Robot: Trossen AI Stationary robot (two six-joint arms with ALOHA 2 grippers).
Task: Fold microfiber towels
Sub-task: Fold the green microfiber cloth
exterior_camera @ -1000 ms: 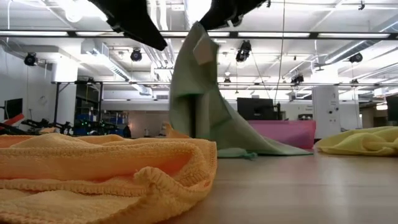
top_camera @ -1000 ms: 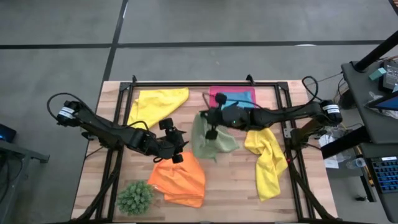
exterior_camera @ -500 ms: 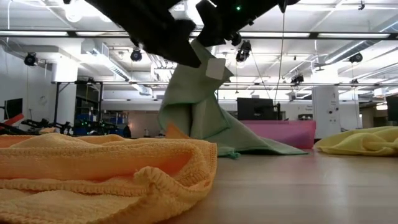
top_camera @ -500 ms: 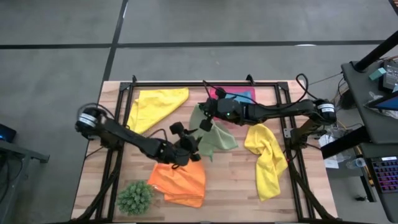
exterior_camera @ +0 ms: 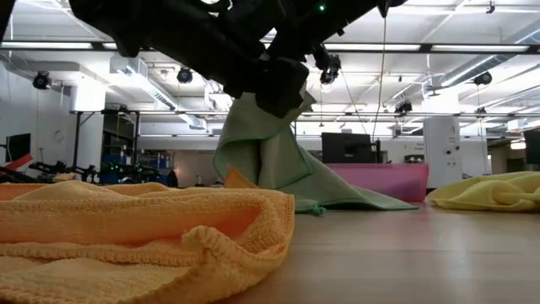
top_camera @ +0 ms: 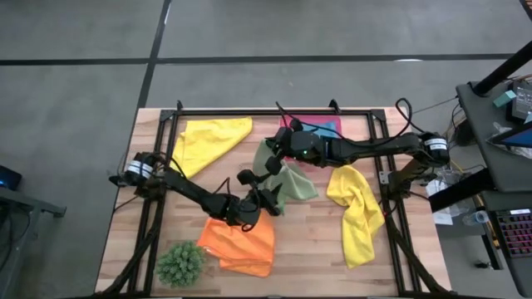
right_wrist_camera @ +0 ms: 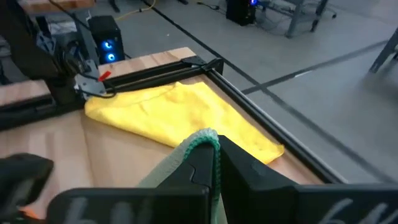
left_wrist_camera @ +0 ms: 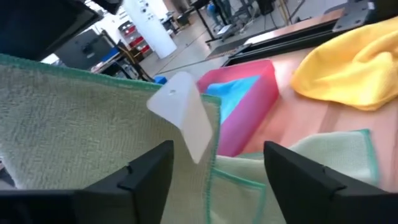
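My right gripper (top_camera: 273,164) is shut on the sage green towel (top_camera: 287,183) and holds one part of it up. The towel hangs from there (exterior_camera: 270,135), and its lower part (exterior_camera: 354,198) lies on the table. My left gripper (left_wrist_camera: 214,171) is open beside the hanging towel; its fingers stand on either side of the hemmed edge with the white label (left_wrist_camera: 186,121) and do not plainly touch it. An orange towel (top_camera: 241,241) lies near the front. Yellow towels lie at the far left (top_camera: 208,137) and at the right (top_camera: 357,212). A turquoise towel (top_camera: 320,130) lies in the pink tray (top_camera: 291,123). My right gripper pinches the green towel's hemmed edge (right_wrist_camera: 205,138) between its two fingers, and a small bunch of it sticks out past the fingertips. The fingers come nearly level from the table's right side. The towel hangs slack below them, with its lower part on the table.
A spiky green plant ball (top_camera: 179,262) sits at the near left corner. A black frame (top_camera: 249,112) runs along the table's edges. Bare wood (top_camera: 307,241) shows between the orange towel and the right yellow one.
My left gripper has gone down and toward the table's right edge, from over the orange towel up to the hanging green towel, and has tipped toward level. My right gripper has rolled while keeping its hold, and the towel's hanging part has shifted a little.
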